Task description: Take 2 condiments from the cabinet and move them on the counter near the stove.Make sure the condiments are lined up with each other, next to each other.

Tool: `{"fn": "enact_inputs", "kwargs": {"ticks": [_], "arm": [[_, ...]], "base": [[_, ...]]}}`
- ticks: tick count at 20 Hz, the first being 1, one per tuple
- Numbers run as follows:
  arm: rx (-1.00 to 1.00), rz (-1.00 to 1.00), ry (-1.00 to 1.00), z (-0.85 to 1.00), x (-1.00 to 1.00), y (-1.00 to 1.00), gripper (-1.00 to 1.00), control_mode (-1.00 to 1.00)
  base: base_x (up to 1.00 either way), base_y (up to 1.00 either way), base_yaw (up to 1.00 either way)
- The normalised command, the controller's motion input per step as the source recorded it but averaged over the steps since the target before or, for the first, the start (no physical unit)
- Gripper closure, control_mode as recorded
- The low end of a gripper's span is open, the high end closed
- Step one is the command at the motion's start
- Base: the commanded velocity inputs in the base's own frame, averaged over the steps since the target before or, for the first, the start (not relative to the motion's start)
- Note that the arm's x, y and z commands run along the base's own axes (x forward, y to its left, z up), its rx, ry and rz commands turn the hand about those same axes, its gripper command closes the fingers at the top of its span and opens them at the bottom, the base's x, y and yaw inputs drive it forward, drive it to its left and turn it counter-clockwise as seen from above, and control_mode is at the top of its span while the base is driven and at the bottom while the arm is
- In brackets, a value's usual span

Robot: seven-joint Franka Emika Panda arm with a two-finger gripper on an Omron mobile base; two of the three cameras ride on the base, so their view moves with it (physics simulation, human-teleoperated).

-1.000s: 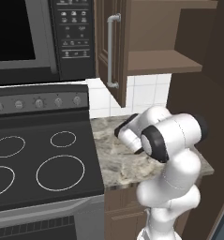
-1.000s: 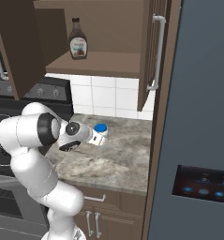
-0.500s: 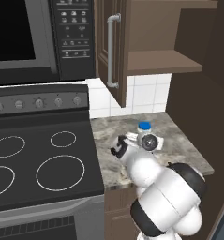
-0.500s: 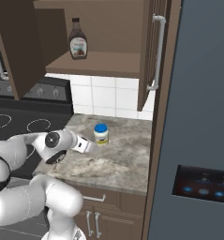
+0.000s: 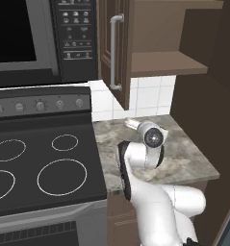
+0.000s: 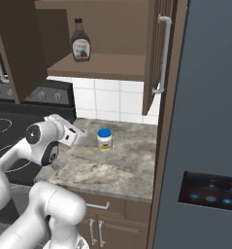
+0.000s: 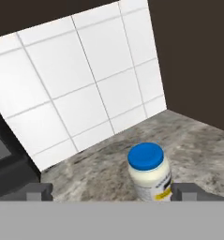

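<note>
The white arm is seen folded low over the front of the counter (image 6: 112, 168), its forearm bent up from the base and its wrist turned toward the tiled wall (image 7: 80, 75). The gripper (image 7: 111, 191) is held just above the stone surface with its jaws parted wide, one dark fingertip (image 7: 38, 191) showing at each lower side of the hand view; nothing is gripped and nothing is touched by them. Just beyond the fingertips, slightly toward the right-hand one, the white jar (image 7: 150, 171) with its blue lid is found standing upright on the counter, apart from the gripper, with its yellowish label partly visible. In the right base view the jar (image 6: 105, 140) is seen near the back of the counter, just past the end of the hand. The stove (image 5: 39, 168) lies beside the counter on the far side of the arm. Higher and farther back, the dark brown bottle (image 6: 79, 41) is seen upright on the shelf of the open cabinet (image 6: 103, 65), whose door with a silver bar handle (image 6: 162, 53) is swung outward
</note>
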Motion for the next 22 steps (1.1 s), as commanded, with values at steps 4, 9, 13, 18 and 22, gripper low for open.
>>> {"fn": "enact_inputs", "kwargs": {"ticks": [4, 9, 13, 18, 22], "arm": [[0.0, 0.0, 0.14, 1.0, -0.8, -0.61, -1.0, -1.0], [0.0, 0.0, 0.27, 1.0, -0.8, -0.61, -1.0, -1.0], [0.0, 0.04, 0.39, 1.0, -0.54, -0.25, -1.0, -1.0], [0.0, 0.13, 0.46, 1.0, -0.26, 0.0, -1.0, -1.0], [0.0, 0.17, 0.28, 0.97, -0.33, 0.0, -1.0, -1.0]], "base": [[0.0, 0.0, 0.0], [0.0, 0.0, 0.0], [0.0, 0.0, 0.0], [0.0, 0.0, 0.0], [0.0, 0.0, 0.0]]}}
